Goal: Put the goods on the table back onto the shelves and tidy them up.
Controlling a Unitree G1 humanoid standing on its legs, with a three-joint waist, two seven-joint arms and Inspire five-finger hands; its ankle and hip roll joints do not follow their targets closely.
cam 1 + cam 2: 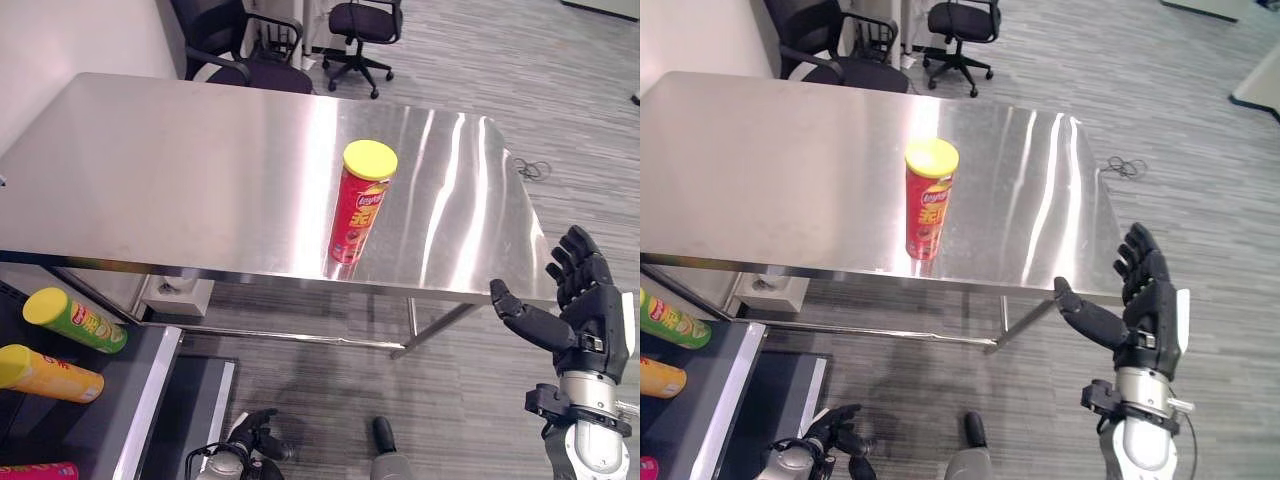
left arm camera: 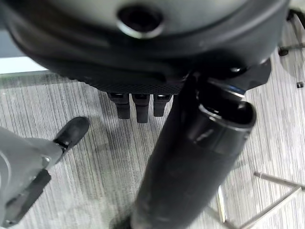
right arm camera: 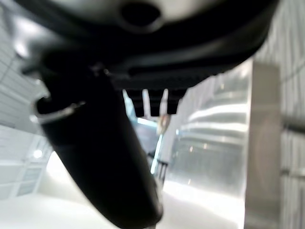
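- Red chip can (image 1: pixel 360 205): stands upright on the steel counter (image 1: pixel 180 170), yellow lid uppermost, near the counter's front edge and roughly midway along it. Its long axis is vertical, so a side-on wrap of thumb and fingers around the body appears the fitting approach.
- Right robot hand (image 1: pixel 580 305): raised beyond the counter's near right corner, off the counter and holding nothing. Fingers are straight and spread upward, and the thumb juts toward the can.
- Key relation: the can lies to the left of the right robot hand and somewhat farther from the robot, well apart from it, with bare counter surface between them. In the right wrist view the can (image 3: pixel 163 123) does not show.
- Left robot hand (image 1: pixel 255 430): hangs low beside the robot, below counter level and above the floor, fingers open and holding nothing; its wrist view looks down at the floor.
- Nearer hand: judged to be the right one, since it is at counter height with its palm facing the can.
- Shelf (image 1: pixel 150 385): at lower left, below the counter's front edge, already carrying a green can (image 1: pixel 78 320) and an orange can (image 1: pixel 45 372), both standing upright.
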